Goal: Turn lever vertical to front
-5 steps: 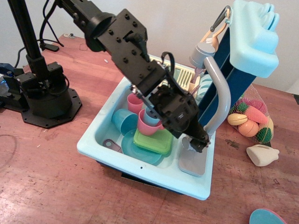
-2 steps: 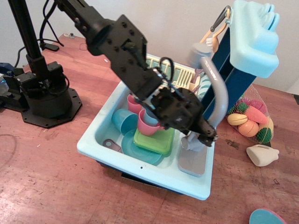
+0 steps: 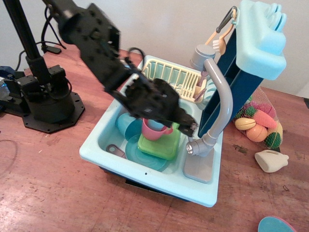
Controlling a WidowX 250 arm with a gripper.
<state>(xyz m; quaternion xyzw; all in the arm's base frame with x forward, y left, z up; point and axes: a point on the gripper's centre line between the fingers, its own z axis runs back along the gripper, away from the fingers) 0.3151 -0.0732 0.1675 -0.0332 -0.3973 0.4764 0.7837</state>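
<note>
The toy faucet stands on the right rim of the light blue toy sink (image 3: 99, 145). Its lever (image 3: 191, 147) is a thin grey stick standing up from the round knob at the hub's front left. The long grey spout pipe (image 3: 223, 99) curves up from the hub. My black gripper (image 3: 188, 126) hangs over the basin, just up and left of the lever and apart from it. It holds nothing. Its dark fingers blur together, so I cannot tell how they stand.
The basin holds a pink cup (image 3: 155, 129), a green square plate (image 3: 161, 145), a blue cup (image 3: 126, 124) and a blue plate (image 3: 142, 157). A yellow dish rack (image 3: 171, 77) lies behind. A blue shelf (image 3: 256, 43), a net of toy food (image 3: 260, 123) and a white piece (image 3: 270, 161) stand to the right.
My gripper has drawn back up and to the left, off the lever. The lever now stands upright, and the spout pipe shifted a little.
</note>
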